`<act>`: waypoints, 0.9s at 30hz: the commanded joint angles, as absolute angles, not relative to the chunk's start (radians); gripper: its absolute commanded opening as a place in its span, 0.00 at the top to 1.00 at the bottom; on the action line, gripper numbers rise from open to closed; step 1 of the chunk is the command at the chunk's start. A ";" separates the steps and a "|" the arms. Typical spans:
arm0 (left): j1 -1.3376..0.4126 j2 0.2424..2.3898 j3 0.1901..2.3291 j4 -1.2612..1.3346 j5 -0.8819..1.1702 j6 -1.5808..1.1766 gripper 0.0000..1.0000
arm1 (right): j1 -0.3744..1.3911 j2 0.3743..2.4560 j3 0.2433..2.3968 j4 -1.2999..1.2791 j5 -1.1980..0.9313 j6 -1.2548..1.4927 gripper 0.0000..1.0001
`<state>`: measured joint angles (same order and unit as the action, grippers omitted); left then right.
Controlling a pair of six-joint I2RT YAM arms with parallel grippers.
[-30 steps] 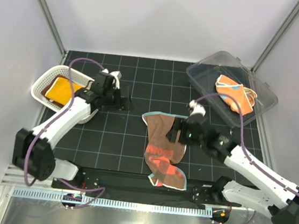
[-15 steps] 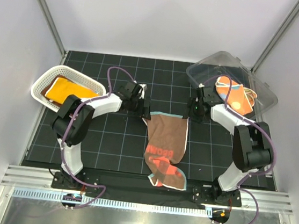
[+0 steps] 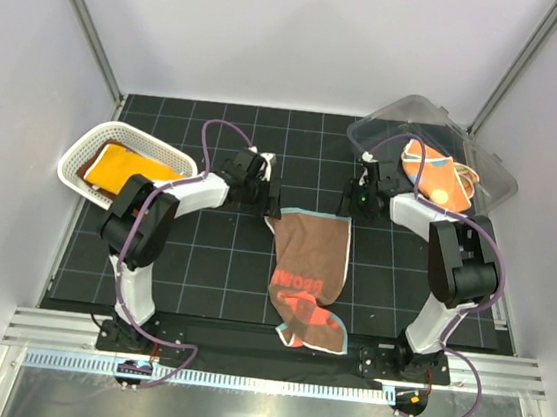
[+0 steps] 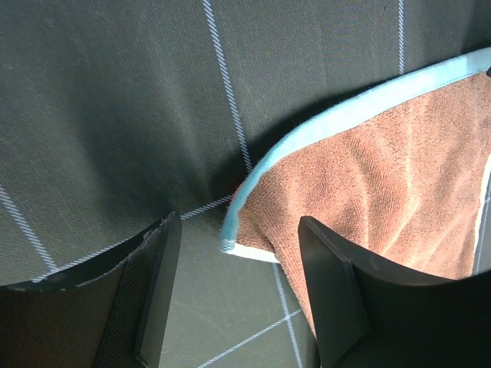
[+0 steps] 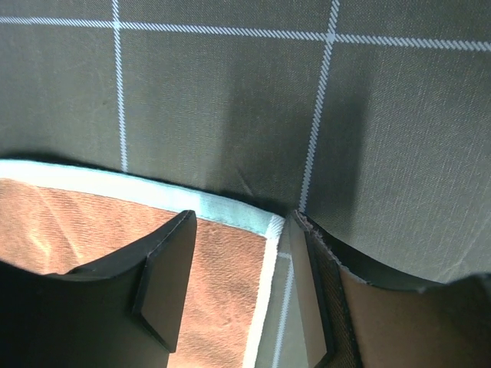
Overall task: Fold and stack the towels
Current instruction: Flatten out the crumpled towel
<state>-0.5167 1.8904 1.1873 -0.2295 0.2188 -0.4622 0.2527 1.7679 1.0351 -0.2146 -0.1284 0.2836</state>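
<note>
A towel (image 3: 311,258) lies spread on the black grid mat, its brown side up at the far end and its red-orange lettered part, edged in blue, near the front. My left gripper (image 3: 265,201) is open at the towel's far left corner. In the left wrist view (image 4: 239,303) that blue-edged corner (image 4: 232,239) lies between the fingers. My right gripper (image 3: 351,209) is open at the far right corner. In the right wrist view (image 5: 238,295) it straddles that corner (image 5: 265,234). Neither gripper holds anything.
A white mesh basket (image 3: 79,151) at the left holds a folded orange-yellow towel (image 3: 127,169). A clear plastic bin (image 3: 486,197) at the back right holds orange spotted towels (image 3: 433,176). White walls and metal posts close in the mat.
Both arms have swung in to the towel's far corners: the left from beside the basket, the right from over the towel's right side. The towel has not moved.
</note>
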 commanded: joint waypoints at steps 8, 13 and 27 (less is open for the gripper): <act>-0.515 1.870 1.221 -0.232 0.224 -0.411 0.40 | 0.192 1.787 1.023 -0.158 -0.279 0.173 0.41; -0.515 1.873 1.236 -0.236 0.250 -0.387 0.39 | 0.166 1.828 1.028 -0.192 -0.391 0.166 0.43; -0.514 1.888 1.278 -0.262 0.287 -0.383 0.42 | 0.163 1.812 1.009 -0.236 -0.446 0.143 0.53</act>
